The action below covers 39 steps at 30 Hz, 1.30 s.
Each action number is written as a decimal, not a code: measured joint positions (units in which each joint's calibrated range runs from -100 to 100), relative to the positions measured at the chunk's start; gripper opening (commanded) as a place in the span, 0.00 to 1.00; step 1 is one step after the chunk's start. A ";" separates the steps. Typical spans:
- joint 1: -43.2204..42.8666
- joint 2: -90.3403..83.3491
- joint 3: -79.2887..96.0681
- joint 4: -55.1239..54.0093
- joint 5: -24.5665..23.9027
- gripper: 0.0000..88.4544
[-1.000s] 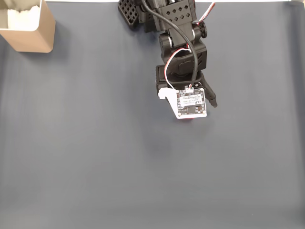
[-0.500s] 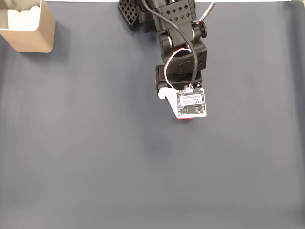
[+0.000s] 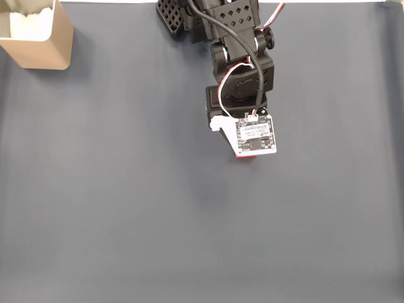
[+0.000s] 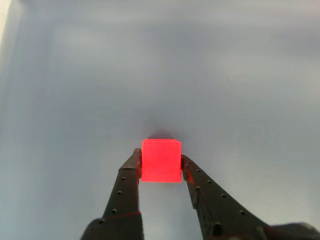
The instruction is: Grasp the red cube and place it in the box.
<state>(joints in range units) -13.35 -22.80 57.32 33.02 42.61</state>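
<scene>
In the lower middle of the wrist view, the small bright red matte cube (image 4: 161, 161) is sitting between the two black perforated fingers (image 4: 126, 190) of the gripper (image 4: 160, 164), whose tips are pressing against its left and right faces, pinching it. The cube is resting low over the smooth dark grey-blue mat (image 4: 160, 75), with a soft shadow showing just beyond its far edge.

In the fixed view, the black arm (image 3: 237, 57) is reaching down from the top centre of the frame, and its white wrist circuit board (image 3: 255, 136) is covering nearly all of the cube, leaving only a thin red sliver (image 3: 243, 156) peeking out below the board. The tan cardboard box (image 3: 47, 44) with white padding inside is standing in the upper left corner, well apart from the arm.
</scene>
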 measured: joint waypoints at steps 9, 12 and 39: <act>6.16 -3.04 -5.52 8.04 1.76 0.00; 9.12 -4.34 -8.50 11.69 2.64 0.00; 40.88 -16.76 -19.35 30.47 8.89 0.00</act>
<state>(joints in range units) 27.52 -39.56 37.97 63.48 51.50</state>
